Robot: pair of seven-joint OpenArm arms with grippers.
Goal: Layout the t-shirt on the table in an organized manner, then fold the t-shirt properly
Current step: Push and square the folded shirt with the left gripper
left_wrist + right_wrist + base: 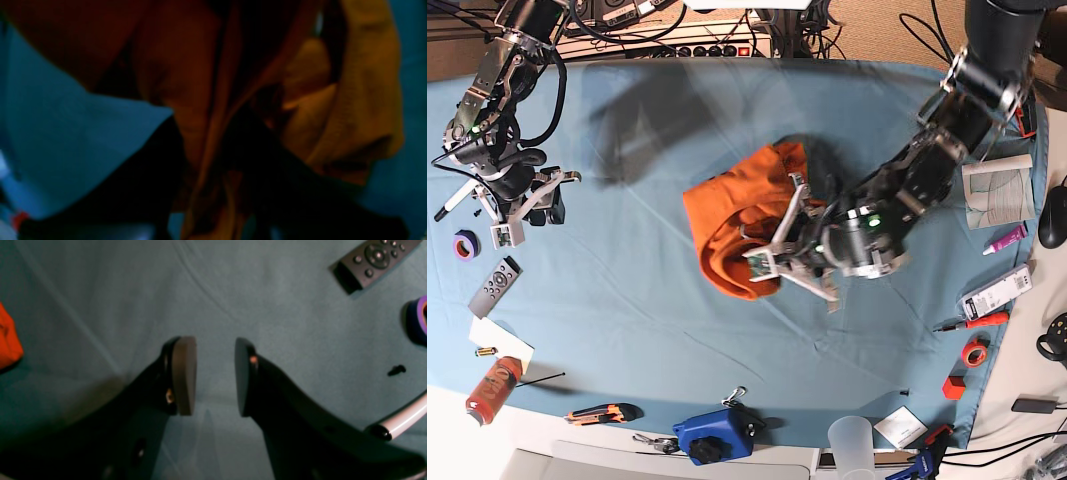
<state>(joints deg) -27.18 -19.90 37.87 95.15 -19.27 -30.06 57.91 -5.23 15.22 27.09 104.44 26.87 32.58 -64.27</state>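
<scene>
The orange t-shirt (727, 215) lies bunched in a heap at the middle of the teal-draped table (677, 340). My left gripper (765, 258) reaches into the heap's right side and is shut on a fold of it. In the blurred left wrist view, t-shirt (360, 100) fabric fills the middle of the frame and runs between the dark fingers of the left gripper (213, 156). My right gripper (527, 212) hovers over bare cloth near the table's left edge. Its pads (183, 376) stand apart, so the right gripper (215, 376) is open and holds nothing. A corner of the t-shirt (8, 336) shows at the far left of the right wrist view.
A grey remote (495, 287) and a purple tape roll (465, 244) lie beside the right gripper. A white card (499, 345), an orange can (492, 388), a utility knife (602, 413), a blue tool (717, 438) and a clear cup (852, 440) line the near edge. Pens and tape (974, 353) sit at the right.
</scene>
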